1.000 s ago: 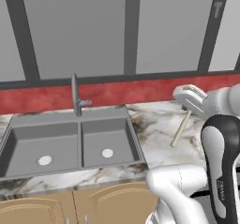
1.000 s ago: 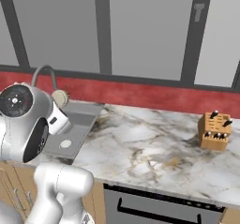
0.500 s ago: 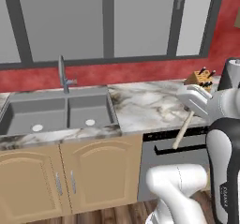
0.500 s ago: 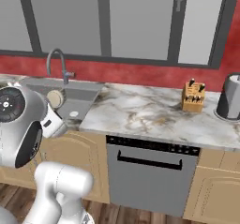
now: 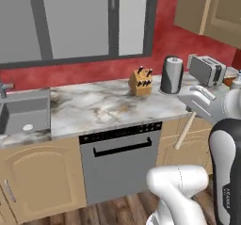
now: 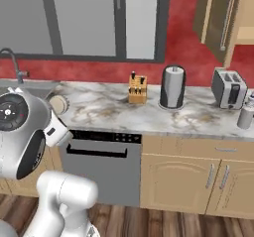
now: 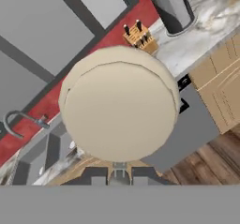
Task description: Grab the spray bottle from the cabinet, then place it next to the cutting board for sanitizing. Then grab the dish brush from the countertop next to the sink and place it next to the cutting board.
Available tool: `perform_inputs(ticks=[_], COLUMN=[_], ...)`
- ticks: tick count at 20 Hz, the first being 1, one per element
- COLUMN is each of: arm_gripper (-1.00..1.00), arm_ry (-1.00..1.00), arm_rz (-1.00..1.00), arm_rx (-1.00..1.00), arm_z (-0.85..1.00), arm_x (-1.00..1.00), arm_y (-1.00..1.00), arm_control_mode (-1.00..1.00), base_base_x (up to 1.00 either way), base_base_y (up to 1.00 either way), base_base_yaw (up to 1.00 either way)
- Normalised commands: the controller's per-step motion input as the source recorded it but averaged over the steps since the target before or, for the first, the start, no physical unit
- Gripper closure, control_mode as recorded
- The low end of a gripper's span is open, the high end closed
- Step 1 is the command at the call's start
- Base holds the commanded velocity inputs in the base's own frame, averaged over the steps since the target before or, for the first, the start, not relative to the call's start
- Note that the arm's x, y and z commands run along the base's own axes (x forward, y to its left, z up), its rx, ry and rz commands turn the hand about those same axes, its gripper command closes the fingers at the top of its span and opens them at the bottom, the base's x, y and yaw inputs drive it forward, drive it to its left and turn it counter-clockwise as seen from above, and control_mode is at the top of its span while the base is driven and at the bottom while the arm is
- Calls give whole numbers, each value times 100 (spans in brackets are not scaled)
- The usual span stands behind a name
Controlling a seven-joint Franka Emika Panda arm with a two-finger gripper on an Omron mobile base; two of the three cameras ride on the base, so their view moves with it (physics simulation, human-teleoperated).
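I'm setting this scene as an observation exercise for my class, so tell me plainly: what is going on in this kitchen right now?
The white robot arm is carrying the dish brush, its claw shut on it, the thin wooden handle hanging down in front of the cupboards. In the hand view the brush's round pale head sits just ahead of the fingers. The brush is off the countertop and not yet set down. A knife block, a dark canister and a toaster stand along the counter.

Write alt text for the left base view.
A white robot arm's tool holds a dish brush by the marble countertop, handle hanging down. Behind stand a knife block, a grey canister and a toaster.
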Motion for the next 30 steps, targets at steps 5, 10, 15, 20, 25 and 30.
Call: perform_inputs(ticks=[5, 10, 15, 20, 25, 30], arm_gripper=[100, 100, 100, 100, 100, 100], arm_ry=[0, 0, 0, 0, 0, 0], arm_rz=[0, 0, 0, 0, 0, 0], arm_rx=[0, 0, 0, 0, 0, 0], arm_z=[0, 0, 0, 0, 0, 0], arm_x=[0, 0, 0, 0, 0, 0], arm_y=[0, 0, 0, 0, 0, 0], arm_control_mode=[100, 100, 100, 100, 100, 100], base_base_x=[10, 35, 37, 41, 91, 90], base_base_y=[-100, -100, -100, -75, -67, -53], base_base_yaw=[-26, -5, 0, -4, -5, -13])
